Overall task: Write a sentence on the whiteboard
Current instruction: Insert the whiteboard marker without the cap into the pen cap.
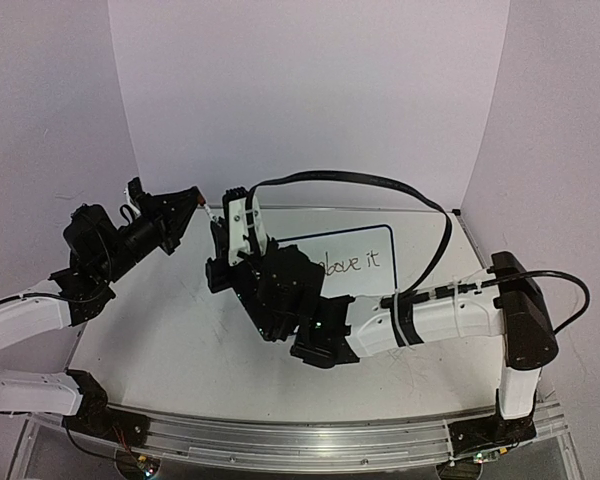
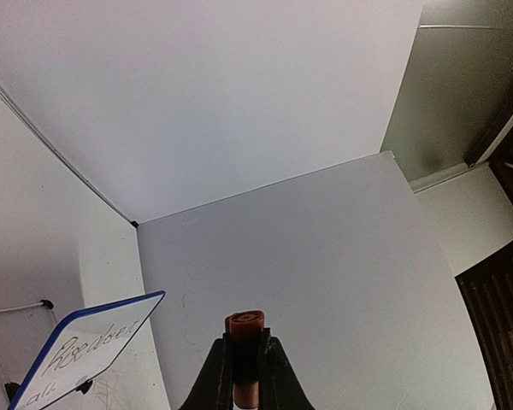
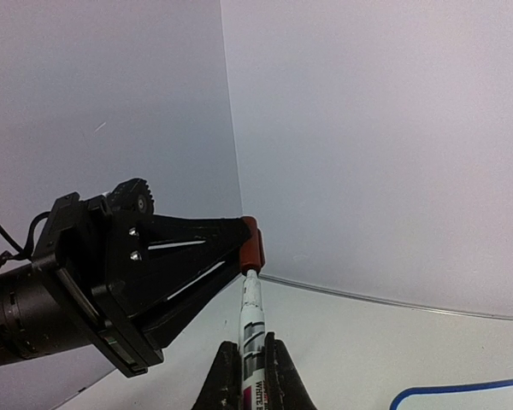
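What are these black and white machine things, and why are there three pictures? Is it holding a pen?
These are two robot arms bolted to a table. One picture looks down from above; the other two come from little cameras on each arm's wrist, so you see that arm's own fingers at the bottom.

The right gripper is shut on a white marker. The left gripper is shut on the marker's red cap. In the right wrist picture the cap sits right at the marker's tip, so the two arms meet in the air; I can't tell if the cap is fully on.

Behind them stands a small whiteboard with a blue rim. It has handwriting on it. From above, the arm hides part of it; "love it" shows.
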